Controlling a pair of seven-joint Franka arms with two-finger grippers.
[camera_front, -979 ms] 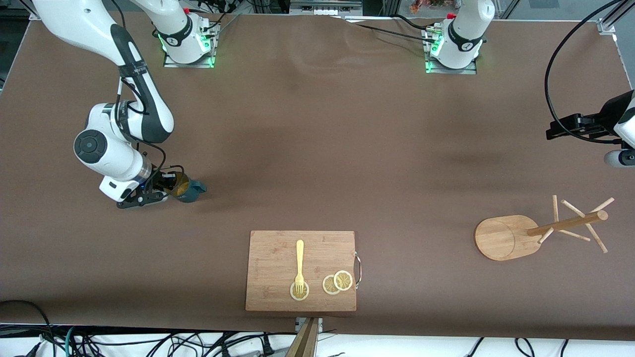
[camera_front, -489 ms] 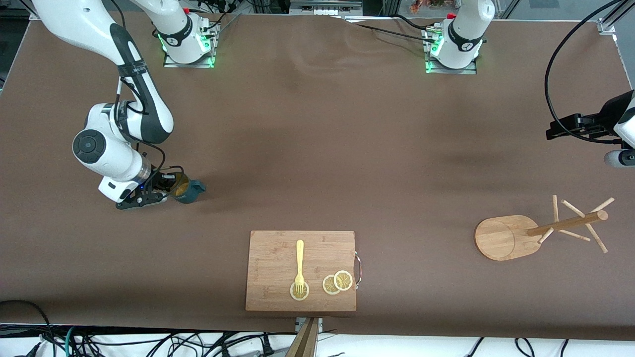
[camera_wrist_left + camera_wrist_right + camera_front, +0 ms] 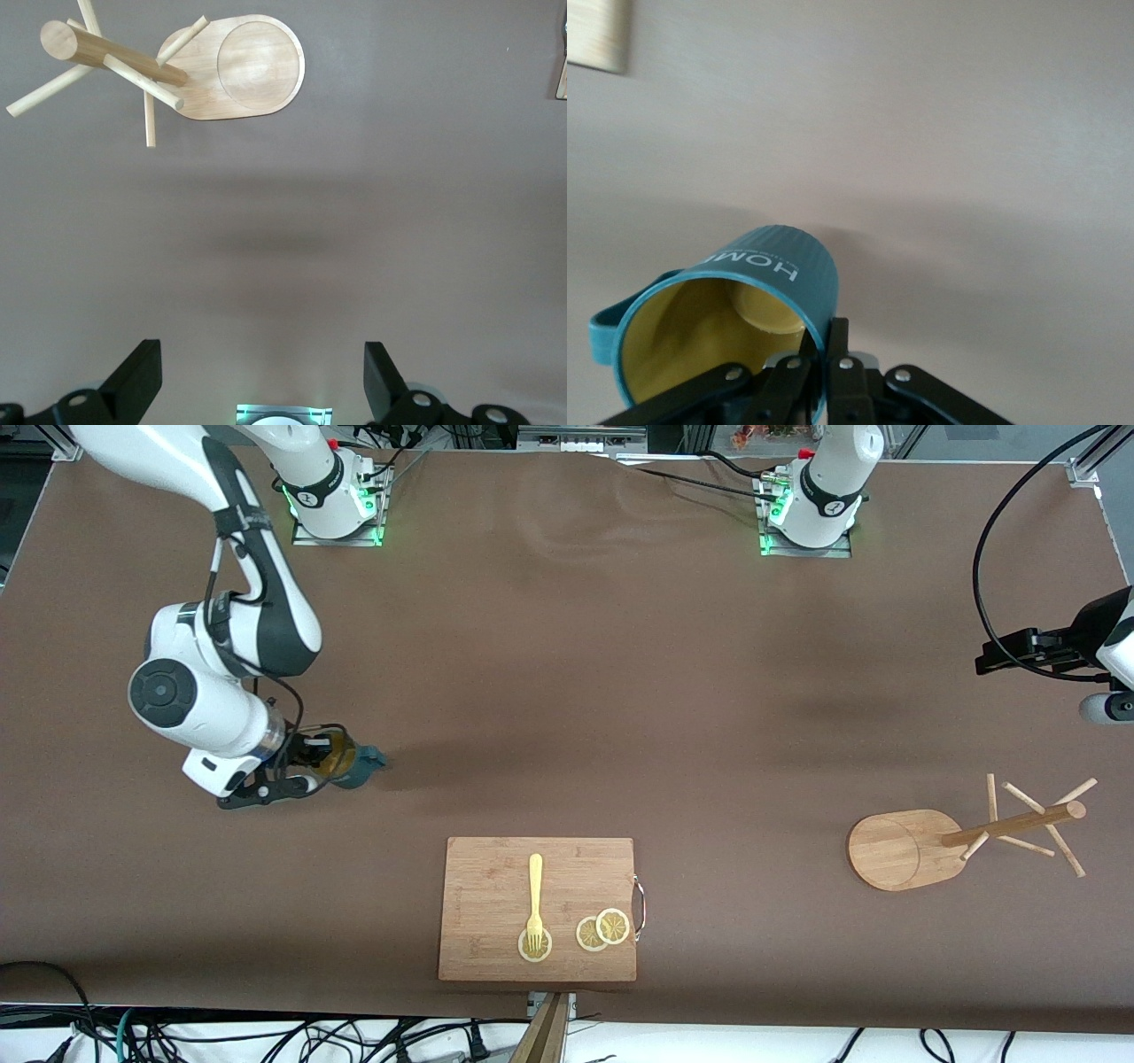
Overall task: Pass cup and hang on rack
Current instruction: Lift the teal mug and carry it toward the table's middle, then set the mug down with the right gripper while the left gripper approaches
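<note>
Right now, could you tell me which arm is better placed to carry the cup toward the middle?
Right: the right gripper is shut on the small teal-blue cup; the open left gripper waits near the wooden rack.

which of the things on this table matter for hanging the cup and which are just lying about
Job:
cup, clamped at its rim by the right gripper
rack, at the left arm's end
left gripper, open, waiting

Lying about:
cutting board
fork
lemon slices

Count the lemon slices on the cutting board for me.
3. One lemon slice lies under the fork's prongs; two more overlap beside it, near the cutting board's metal handle. None seem hidden.
</note>
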